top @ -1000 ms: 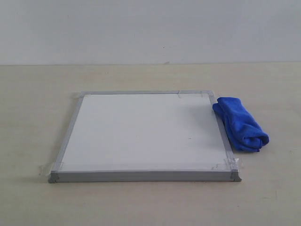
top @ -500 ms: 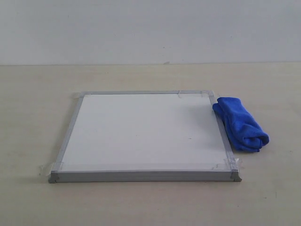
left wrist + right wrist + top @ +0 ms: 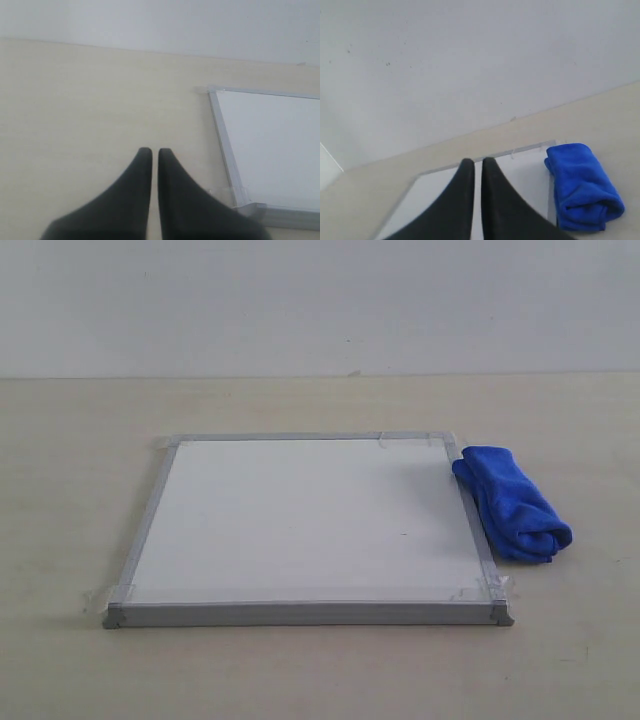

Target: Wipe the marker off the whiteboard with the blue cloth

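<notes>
Desk (image 3: 300,400): pale beige wood-look top that carries everything; a plain light wall rises behind its far edge.
Whiteboard (image 3: 300,515): lies flat near the middle of the desk, rectangular, with a grey frame, grey caps and clear tape at the corners. Its surface looks plain white in all three views.
Blue cloth (image 3: 512,505): a thick, rolled-up bundle on the desk just off the board's right edge. Its far end rests against the frame near the far right corner, and the rest angles away from the board toward the front.
Left gripper (image 3: 151,151): clenched, the two dark fingers almost meeting with only a thin slit between them and nothing held. It sits over bare desk, apart from the board's left corner.
Right gripper (image 3: 478,161): likewise closed and empty, raised above the desk, with board and cloth beyond it, touching neither.
</notes>
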You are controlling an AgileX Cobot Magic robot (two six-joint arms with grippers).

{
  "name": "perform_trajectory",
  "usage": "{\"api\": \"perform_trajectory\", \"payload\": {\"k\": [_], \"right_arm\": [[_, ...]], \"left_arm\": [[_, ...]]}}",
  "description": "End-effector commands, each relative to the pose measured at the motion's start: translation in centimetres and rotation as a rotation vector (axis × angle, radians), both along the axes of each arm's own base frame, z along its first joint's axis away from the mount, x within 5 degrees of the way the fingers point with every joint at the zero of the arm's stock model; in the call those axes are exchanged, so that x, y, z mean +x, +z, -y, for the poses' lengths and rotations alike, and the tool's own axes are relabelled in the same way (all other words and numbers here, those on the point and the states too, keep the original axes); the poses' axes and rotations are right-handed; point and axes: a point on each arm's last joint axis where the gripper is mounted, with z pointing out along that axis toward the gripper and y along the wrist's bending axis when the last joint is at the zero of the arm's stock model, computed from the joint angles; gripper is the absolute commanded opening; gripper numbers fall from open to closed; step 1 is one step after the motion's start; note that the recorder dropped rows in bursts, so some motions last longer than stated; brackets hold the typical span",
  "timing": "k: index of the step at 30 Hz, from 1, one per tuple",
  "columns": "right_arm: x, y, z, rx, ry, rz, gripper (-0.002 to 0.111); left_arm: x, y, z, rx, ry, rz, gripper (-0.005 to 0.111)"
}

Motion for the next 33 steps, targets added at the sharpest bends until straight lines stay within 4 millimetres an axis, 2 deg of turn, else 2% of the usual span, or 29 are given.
{"api": "perform_trajectory", "payload": {"k": [1, 8, 17, 21, 33], "right_arm": [[0.3, -1.5, -0.2, -0.156, 0.006, 0.048, 0.001], [0.2, -2.7, -0.3, -0.316, 0.033, -0.046, 0.001], [0.0, -4.1, -0.1, -0.439, 0.048, -0.185, 0.001], [0.0, -4.3, 0.4, -0.423, -0.041, -0.222, 0.001], [0.0, -4.3, 0.5, -0.406, -0.051, -0.233, 0.001]], "left_arm": [[0.0, 0.2, 0.0, -0.003, 0.0, 0.01, 0.004], [0.0, 0.2, 0.0, -0.003, 0.0, 0.01, 0.004], [0.0, 0.2, 0.0, -0.003, 0.0, 0.01, 0.004], [0.0, 0.2, 0.0, -0.003, 0.0, 0.01, 0.004], [0.0, 0.2, 0.0, -0.003, 0.0, 0.01, 0.004]]}}
